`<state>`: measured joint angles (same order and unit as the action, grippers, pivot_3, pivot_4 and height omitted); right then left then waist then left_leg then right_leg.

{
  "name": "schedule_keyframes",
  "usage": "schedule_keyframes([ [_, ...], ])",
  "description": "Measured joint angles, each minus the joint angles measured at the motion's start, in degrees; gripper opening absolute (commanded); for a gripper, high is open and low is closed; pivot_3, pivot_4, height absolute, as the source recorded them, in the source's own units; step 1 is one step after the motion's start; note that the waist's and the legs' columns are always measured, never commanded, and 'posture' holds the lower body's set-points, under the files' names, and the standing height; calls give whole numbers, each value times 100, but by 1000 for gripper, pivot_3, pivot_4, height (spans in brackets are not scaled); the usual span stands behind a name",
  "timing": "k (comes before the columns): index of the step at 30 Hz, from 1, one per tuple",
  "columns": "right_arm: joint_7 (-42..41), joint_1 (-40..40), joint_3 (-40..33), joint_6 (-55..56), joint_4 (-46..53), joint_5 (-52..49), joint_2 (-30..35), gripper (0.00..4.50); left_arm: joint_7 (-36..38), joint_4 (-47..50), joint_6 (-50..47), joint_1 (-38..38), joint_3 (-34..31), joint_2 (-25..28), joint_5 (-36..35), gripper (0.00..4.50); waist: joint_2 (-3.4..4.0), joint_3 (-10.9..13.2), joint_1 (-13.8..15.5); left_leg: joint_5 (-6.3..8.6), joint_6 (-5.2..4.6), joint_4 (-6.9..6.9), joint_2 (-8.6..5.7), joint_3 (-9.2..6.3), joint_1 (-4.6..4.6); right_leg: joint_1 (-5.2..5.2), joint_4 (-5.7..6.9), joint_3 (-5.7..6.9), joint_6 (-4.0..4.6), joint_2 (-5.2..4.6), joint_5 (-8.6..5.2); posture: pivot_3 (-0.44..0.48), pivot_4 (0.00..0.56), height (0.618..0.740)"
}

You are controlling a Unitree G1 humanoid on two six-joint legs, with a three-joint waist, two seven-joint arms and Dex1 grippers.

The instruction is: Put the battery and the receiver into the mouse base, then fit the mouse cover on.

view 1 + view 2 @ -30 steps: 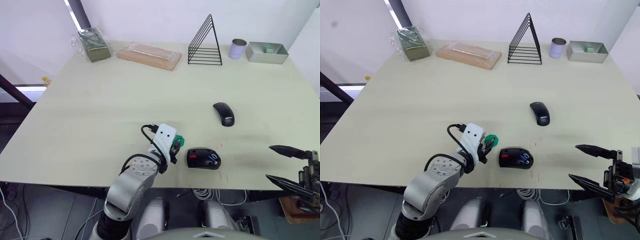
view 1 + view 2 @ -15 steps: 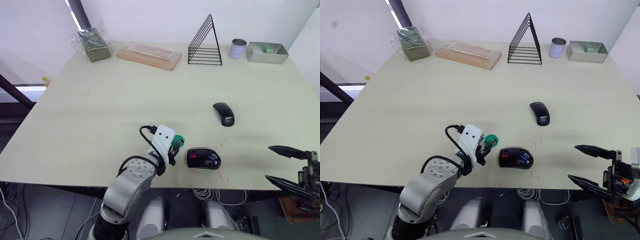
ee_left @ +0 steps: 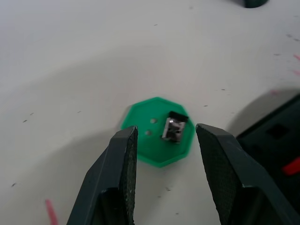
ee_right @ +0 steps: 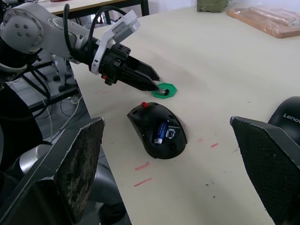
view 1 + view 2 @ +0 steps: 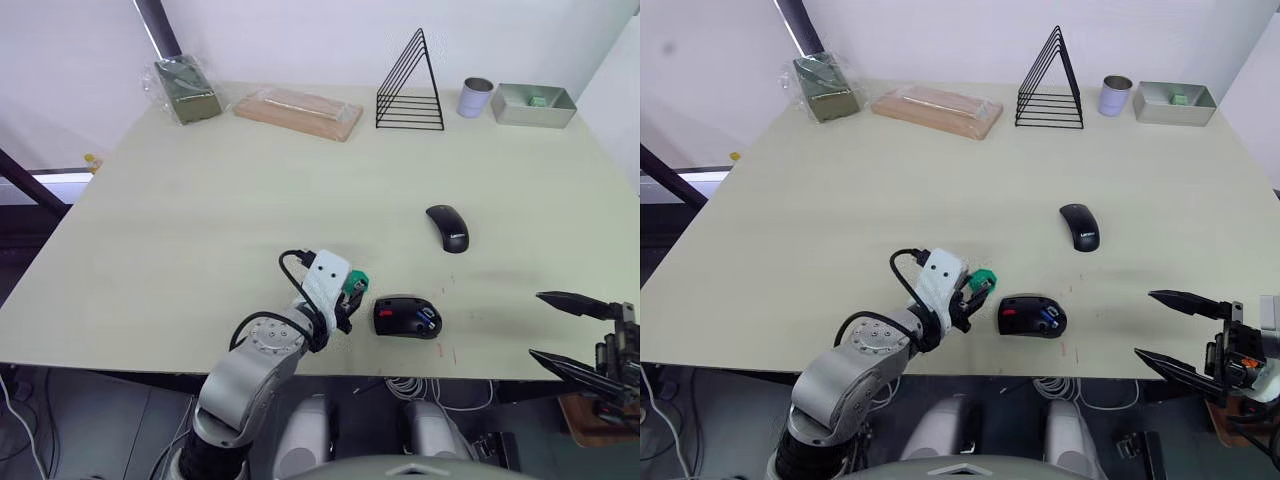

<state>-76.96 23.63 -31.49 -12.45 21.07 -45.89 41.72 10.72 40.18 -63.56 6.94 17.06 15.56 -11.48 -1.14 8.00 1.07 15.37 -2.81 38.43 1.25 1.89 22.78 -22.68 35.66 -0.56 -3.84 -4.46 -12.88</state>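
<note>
The left gripper [image 3: 161,140] hangs low over the table [image 5: 250,190] with its two black fingers [image 3: 119,164] parted and holding nothing, framing the receiver [image 3: 174,128], a small dark nub that sits on a flat green disc [image 3: 158,131]. In the left wrist view the receiver lies between the fingertips but nearer the one on the mouse side, and no pad touches it yet.

Just beside the disc, toward the robot's right, lies the mouse base [image 5: 407,317], open side up, with the blue battery [image 4: 161,131] already lying in its compartment. The mouse cover [image 5: 448,227] rests well apart, farther back on the table. The right gripper [image 5: 1188,330] hovers off the table's near right edge, spread wide and empty.

The receiver looks like the step in hand, and the risks come from its size. Because it sits off-centre between the fingers, a closing pinch may push it sideways across the disc, or flick it off, rather than trap it. Fingers that come down too low could catch the rim of the disc and lift or drag it along. The mouse base lies close enough that a drifting finger might knock it and unsettle the battery.
</note>
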Motion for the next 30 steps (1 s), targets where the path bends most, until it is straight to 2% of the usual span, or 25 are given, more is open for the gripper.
schedule_keyframes([
  [11,55,82,0,-67,52,-6,-2,4500,814,-354,589,191,-81,576,-218,2120,0,0,-1,0,0,0,0,1,0,-1,0,0,0,0,0,0,150,740],
  [30,103,375,-69,-73,233,-115,-10,4500,1457,-1195,1610,233,-58,891,-136,2120,0,1,3,0,0,-1,1,1,1,-2,0,1,0,-2,0,0,150,740],
])
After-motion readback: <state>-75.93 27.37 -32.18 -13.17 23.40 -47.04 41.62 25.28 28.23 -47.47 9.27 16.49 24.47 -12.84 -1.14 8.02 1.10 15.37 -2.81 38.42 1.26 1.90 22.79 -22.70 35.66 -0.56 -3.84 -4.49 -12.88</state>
